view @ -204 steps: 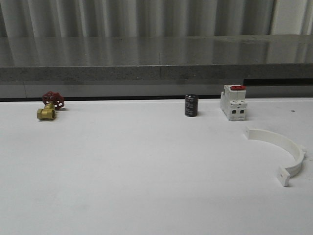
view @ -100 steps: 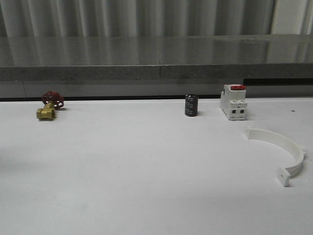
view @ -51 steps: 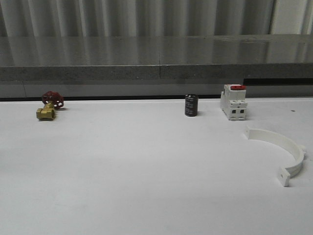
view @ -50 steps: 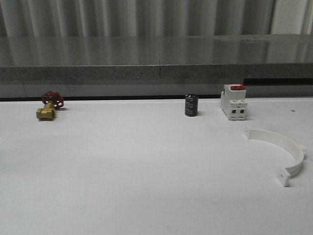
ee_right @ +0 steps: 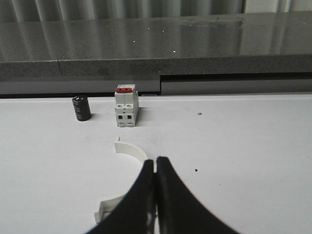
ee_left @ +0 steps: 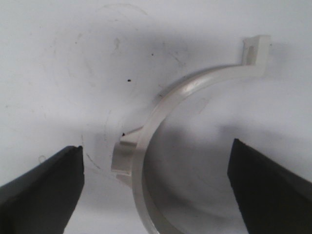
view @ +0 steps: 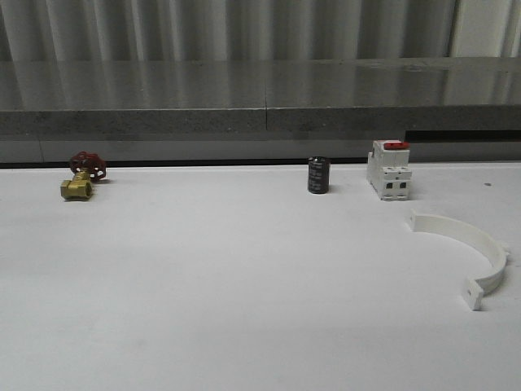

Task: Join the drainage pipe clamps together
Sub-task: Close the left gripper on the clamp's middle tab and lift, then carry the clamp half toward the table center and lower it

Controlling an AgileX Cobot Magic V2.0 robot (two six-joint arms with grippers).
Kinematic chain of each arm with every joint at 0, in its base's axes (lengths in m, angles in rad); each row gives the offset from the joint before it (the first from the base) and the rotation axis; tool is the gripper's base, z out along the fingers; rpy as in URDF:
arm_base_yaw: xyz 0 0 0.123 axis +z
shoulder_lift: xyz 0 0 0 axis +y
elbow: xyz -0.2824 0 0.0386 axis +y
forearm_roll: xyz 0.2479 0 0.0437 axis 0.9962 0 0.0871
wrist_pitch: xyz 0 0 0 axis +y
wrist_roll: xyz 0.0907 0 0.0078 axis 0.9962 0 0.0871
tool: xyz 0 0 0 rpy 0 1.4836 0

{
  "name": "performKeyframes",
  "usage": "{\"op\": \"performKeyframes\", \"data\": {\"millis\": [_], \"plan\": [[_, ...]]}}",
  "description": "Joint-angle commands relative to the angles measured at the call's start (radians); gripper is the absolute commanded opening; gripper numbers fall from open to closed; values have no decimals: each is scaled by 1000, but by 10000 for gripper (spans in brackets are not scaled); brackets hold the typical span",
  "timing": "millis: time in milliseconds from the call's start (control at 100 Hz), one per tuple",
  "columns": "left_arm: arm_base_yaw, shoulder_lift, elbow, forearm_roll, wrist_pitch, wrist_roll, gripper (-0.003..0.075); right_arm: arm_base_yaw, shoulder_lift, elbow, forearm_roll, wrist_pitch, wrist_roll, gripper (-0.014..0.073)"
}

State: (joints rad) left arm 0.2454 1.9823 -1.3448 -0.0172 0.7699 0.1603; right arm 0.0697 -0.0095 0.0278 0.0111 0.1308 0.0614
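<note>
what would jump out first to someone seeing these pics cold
A white plastic half-ring clamp lies alone near the table's right edge. Behind it stand a white boxy red-topped switch block and a small black cylinder; far left sits a brass valve with a red handwheel. A second white half-ring lies between the left tool's open fingers.

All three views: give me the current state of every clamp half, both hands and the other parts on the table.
Left hand: open, fingers either side of a clamp half.
Clamp half under left hand: flat on table, ungripped.
Right hand: shut, empty.
Second clamp half: flat on table, unjoined.
Switch block: upright.
Black cylinder: upright.
Brass valve: resting on table.
</note>
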Motion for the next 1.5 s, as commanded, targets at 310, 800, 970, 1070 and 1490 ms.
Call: {"op": "performKeyframes", "data": {"millis": [310,800,970,1070,1490], "plan": [[2,-10,-33,1,-15,1,574,-7,-20,-17,-3,-84,-11,-68],[0,-39,-33,-15,45,1,-20,-7,-20,-17,-3,-84,-11,-68],[-43,-110,-33,-53,110,-7,-21,-7,-20,-17,-3,-84,-11,-68],[-85,-158,-33,-53,161,-64,-20,-7,-20,-17,-3,-84,-11,-68],[-439,-286,-33,-53,184,-303,-20,-7,-20,-17,-3,-84,-11,-68]]}}
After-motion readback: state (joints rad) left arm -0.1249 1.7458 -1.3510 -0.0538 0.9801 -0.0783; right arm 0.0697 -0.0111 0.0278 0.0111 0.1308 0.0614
